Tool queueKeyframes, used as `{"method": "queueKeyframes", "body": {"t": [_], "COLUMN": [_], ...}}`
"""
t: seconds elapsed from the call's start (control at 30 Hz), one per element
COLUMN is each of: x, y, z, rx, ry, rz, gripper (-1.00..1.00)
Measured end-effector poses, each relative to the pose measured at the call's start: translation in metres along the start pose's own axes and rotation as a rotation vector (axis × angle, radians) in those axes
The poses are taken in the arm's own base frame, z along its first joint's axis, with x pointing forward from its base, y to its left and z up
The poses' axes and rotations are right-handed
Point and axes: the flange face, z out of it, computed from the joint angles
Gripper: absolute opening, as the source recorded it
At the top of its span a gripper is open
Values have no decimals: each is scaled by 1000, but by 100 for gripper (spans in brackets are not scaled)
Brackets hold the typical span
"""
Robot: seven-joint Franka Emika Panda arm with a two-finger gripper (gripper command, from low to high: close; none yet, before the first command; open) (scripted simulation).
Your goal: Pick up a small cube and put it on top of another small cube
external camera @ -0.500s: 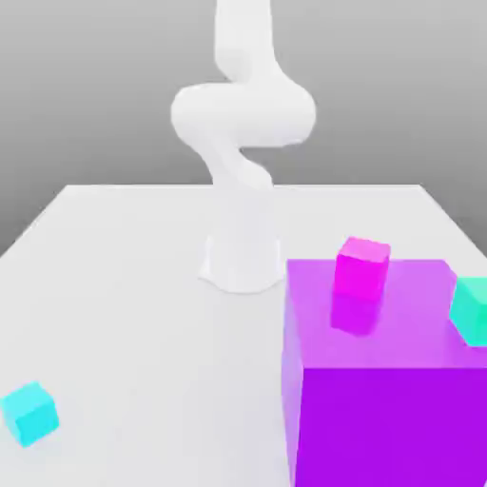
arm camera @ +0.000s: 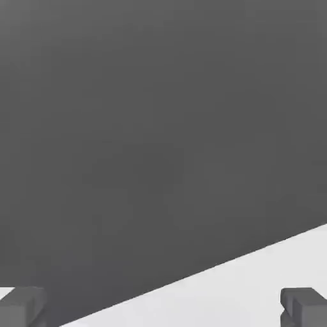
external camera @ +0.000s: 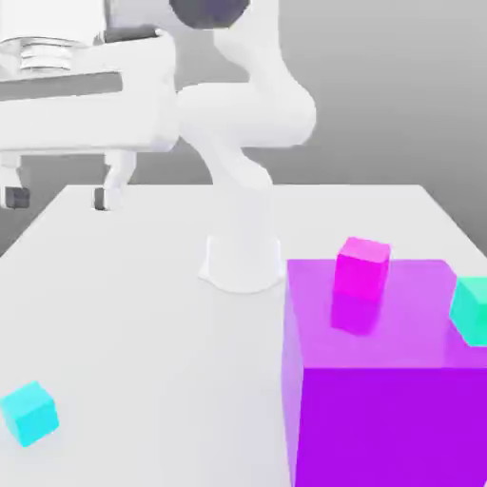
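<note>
The small cube (external camera: 29,413), bright cyan, rests on the white table (external camera: 143,314) near the front at the exterior view's left. My gripper (external camera: 57,198) hangs open high above the table's far left part, well above and behind that cube, with nothing between its dark fingertips (external camera: 100,198). In the hand view the gripper (arm camera: 165,305) shows two grey pads (arm camera: 305,303) wide apart over the table's edge. A magenta small cube (external camera: 362,267) and a greener teal small cube (external camera: 471,310) stand on a big purple cube (external camera: 380,380).
The big purple cube fills the front right of the exterior view and hides part of the table. The arm's white base (external camera: 243,257) stands mid-table behind it. Open table surface lies between the base and the cyan cube.
The hand with its open fingers has swung into the exterior view at the upper left; before, just the arm's base and elbow showed. The cubes have not moved.
</note>
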Motion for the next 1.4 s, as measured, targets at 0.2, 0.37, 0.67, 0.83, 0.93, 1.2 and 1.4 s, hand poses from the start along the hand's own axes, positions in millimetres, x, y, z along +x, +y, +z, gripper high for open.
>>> {"method": "queueKeyframes", "body": {"t": [0.2,0.37,0.67,0.83,0.93,1.2,1.4], "x": [41,51,45,46,51,-62,-172], "y": [76,148,188,186,175,27,-37], "z": [99,172,246,239,205,122,38], "rx": [-153,-284,-322,-322,-322,-245,-220], "ry": [-45,-79,-86,-86,-86,-222,-278], "rz": [168,279,312,312,312,-63,-376], "gripper": [0,0,-100,-100,-100,-100,-100]}}
